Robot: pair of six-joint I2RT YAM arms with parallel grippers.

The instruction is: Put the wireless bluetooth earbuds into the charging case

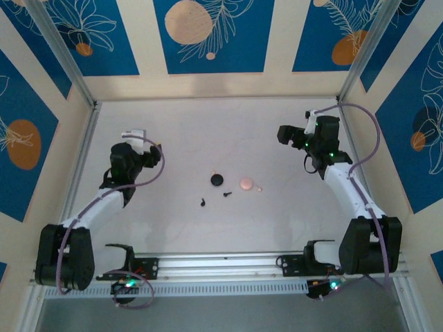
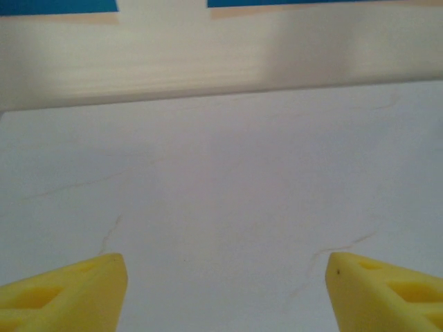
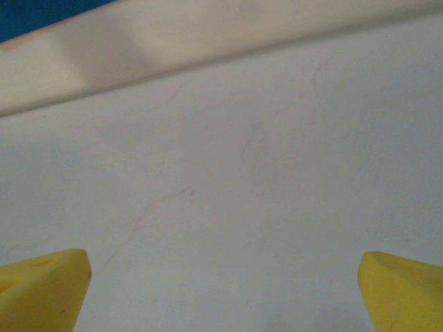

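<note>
Two tiny black stubby earbuds lie apart on the white table near its middle, one [image 1: 202, 203] to the left and one [image 1: 226, 194] to the right. Just behind them sit a black round disc [image 1: 217, 180] and a pink round disc [image 1: 246, 183]; I cannot tell which is the charging case. My left gripper [image 1: 136, 135] [image 2: 225, 266] hovers far left of them, open, yellow fingertips [image 2: 104, 277] wide apart over bare table. My right gripper [image 1: 311, 114] [image 3: 225, 259] is far to the right and back, open, nothing between its fingers.
A small pink bit [image 1: 259, 187] lies beside the pink disc. Cream walls with blue panels [image 1: 211, 34] enclose the table on three sides. An aluminium rail [image 1: 228, 263] runs along the near edge between the arm bases.
</note>
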